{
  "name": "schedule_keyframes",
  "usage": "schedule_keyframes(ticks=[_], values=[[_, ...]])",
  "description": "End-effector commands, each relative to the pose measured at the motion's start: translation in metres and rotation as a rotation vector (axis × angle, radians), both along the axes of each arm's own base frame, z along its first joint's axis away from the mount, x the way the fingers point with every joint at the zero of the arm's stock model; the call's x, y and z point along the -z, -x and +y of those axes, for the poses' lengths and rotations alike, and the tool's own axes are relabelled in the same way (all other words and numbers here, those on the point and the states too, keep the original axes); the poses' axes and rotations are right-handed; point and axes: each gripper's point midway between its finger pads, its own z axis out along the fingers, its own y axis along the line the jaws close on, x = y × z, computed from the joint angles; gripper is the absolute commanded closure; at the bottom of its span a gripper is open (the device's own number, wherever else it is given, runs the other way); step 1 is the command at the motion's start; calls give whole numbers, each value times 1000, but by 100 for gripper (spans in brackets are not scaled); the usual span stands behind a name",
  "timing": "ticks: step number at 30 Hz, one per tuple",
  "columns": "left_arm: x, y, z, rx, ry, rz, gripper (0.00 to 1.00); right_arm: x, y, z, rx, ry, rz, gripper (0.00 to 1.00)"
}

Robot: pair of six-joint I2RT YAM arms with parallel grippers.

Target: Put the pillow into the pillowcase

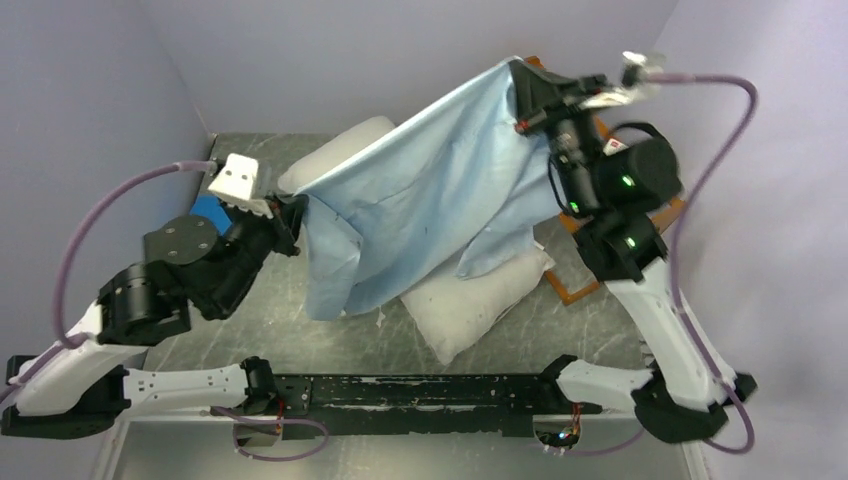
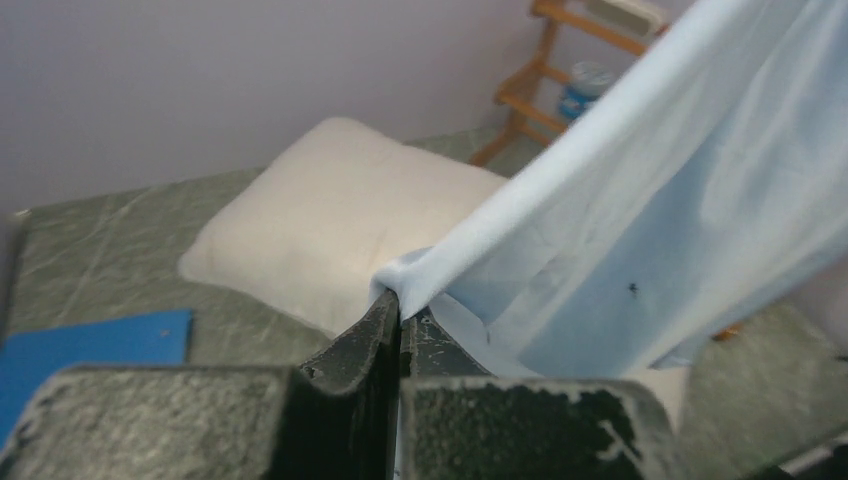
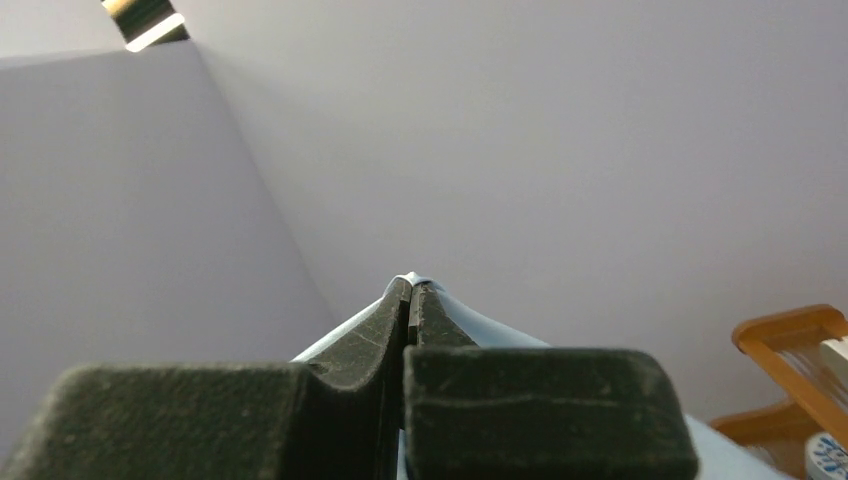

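Wooden rack [image 2: 520,90] beyond left claw [image 2: 400,305]: blue-labelled container [image 2: 588,78] on it, writing too blurred to read. Left claw clamped on bunched corner of pillowcase [image 1: 430,200]. Right claw [image 3: 411,285] pinched shut on opposite corner, held high. Pillowcase: pale blue, thin, wrinkled, small dark speck; stretched between claws, draped over pillow [image 1: 475,300]. Pillow: white, plump, on table [image 1: 570,330] below claws, both ends showing. Blue mat [image 2: 90,350] near left claw, on its left.

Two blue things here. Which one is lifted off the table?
The pale pillowcase, pinched by the left tool and right tool and hanging over the pillow. The bright blue mat lies flat.
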Motion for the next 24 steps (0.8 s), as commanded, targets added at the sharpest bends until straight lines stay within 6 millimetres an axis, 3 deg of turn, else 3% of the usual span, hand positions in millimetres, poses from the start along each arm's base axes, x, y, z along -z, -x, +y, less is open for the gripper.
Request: schedule_keyframes(ticks=[1,5,10,14,17,20,24], values=[[41,-29,-1,-221,-197,12,95,52,-74,56,1,180,112,100],[76,-59,-7,-277,-265,76,95,109,-129,99,-13,321,215,100],[132,-129,41,-392,-258,273,95,166,-181,128,3,464,300,97],[171,-162,81,-530,-212,427,95,223,-209,145,-15,586,461,52],[194,-171,135,-740,-134,514,95,225,-199,144,-42,574,543,37],[217,-166,185,-861,32,569,95,224,-179,136,-73,554,563,31],[233,-158,200,-890,190,577,95,234,-150,113,-57,522,620,25]])
